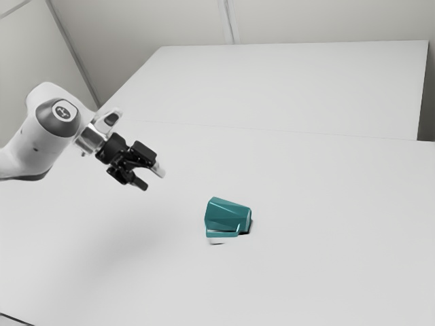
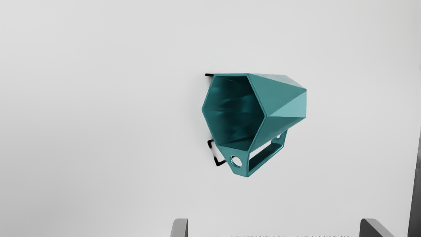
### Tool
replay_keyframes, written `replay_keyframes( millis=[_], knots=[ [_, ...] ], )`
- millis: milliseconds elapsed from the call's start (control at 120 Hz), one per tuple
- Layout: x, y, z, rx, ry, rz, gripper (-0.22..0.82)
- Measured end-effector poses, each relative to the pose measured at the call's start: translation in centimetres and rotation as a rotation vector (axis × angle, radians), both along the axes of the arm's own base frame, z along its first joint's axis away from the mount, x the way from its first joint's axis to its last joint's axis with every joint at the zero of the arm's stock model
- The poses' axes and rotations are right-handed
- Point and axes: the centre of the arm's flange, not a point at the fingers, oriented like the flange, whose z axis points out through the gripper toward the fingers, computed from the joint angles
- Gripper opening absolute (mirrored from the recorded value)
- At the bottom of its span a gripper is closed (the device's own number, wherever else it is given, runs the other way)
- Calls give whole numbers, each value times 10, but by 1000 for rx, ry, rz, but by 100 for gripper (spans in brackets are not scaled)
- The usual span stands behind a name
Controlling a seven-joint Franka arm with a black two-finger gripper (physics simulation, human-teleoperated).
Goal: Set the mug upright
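Note:
The black gripper (image 1: pixel 153 179) hangs above the table toward the exterior view's left, its fingers apart and nothing between them. A teal faceted mug (image 1: pixel 228 216) lies on its side on the table, lower than the gripper and farther toward the exterior view's right. In the wrist view the mug (image 2: pixel 283 102) shows its hexagonal open mouth and its angular handle, with a gap between it and the open gripper (image 2: pixel 273 227).
The white table (image 1: pixel 306 176) stretches around the mug. Pale walls (image 1: pixel 326 20) stand behind its far edge. A dark strip (image 2: pixel 415 204) runs along one border of the wrist view.

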Motion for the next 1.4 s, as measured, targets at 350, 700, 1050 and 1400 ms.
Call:
replay_keyframes(
  millis=[350,700,1050,1400],
  knots=[
    [3,-6,-42,-176,16,-85,57],
    [8,-14,-79,-288,-2,-120,56],
    [23,-31,-113,-358,-33,-135,56],
    [30,-53,-133,-408,-58,-163,55]
  ],
)
